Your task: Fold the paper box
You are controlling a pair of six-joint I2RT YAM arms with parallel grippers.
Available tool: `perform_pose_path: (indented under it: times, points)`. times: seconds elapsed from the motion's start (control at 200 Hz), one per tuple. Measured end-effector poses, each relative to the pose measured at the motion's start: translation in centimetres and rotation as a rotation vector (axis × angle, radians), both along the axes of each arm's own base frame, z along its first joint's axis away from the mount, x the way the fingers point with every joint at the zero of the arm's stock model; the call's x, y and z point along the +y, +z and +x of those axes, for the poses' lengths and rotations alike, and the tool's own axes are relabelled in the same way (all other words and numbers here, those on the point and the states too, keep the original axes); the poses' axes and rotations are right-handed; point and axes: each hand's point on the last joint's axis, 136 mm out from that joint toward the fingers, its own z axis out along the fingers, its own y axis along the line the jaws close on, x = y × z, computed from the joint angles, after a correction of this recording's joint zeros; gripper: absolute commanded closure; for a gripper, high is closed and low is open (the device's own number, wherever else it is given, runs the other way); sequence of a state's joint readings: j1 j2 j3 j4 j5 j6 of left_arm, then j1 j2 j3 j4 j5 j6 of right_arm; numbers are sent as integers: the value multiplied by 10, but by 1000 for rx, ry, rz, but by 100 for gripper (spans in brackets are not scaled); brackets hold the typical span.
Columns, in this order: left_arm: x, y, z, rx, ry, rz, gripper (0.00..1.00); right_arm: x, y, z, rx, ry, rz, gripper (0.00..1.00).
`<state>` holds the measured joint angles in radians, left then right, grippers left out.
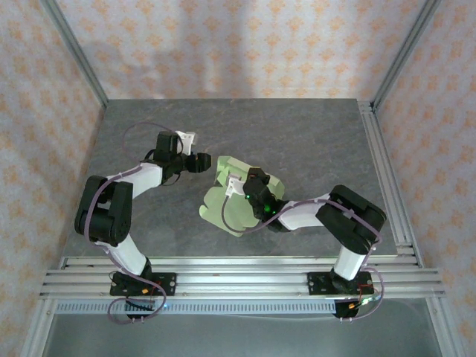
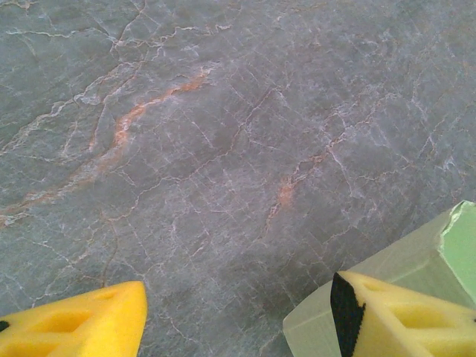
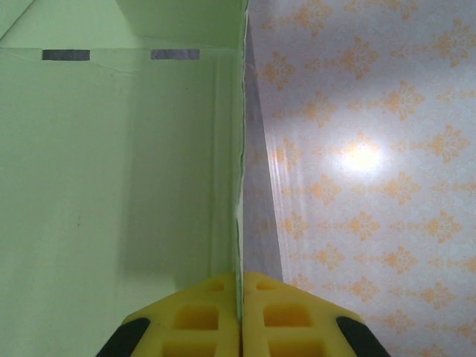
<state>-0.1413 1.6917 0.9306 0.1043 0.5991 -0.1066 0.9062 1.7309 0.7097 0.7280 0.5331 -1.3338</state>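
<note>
Pinching an upright panel of the paper box (image 3: 111,186) by its thin edge, my right gripper (image 3: 239,290) has both yellow pads pressed together on the card. The box sits partly folded near the middle of the grey table (image 1: 312,141), between the arms. My left gripper (image 2: 238,286) hangs spread just beside the box's left corner; I cannot tell whether it touches the card.

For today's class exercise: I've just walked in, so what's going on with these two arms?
Two robot arms are working on a pale green paper box, a die-cut card already partly folded up on the grey table. The right gripper is shut on one thin edge of the card. The left gripper hangs open beside the card, holding nothing.
</note>
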Motion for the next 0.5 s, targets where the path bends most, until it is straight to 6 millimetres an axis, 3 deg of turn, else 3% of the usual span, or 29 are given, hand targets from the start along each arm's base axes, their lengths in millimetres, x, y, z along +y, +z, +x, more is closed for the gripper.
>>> perform_pose_path:
  times: [0.24, 0.5]
  points:
    - [-5, -3, -2, 11, -27, -14, 33, 1, -4, 0, 25, -1, 1, 94]
    - [-23, -8, -12, 29, -106, -15, 34, -2, -2, 4, 29, -17, 12, 94]
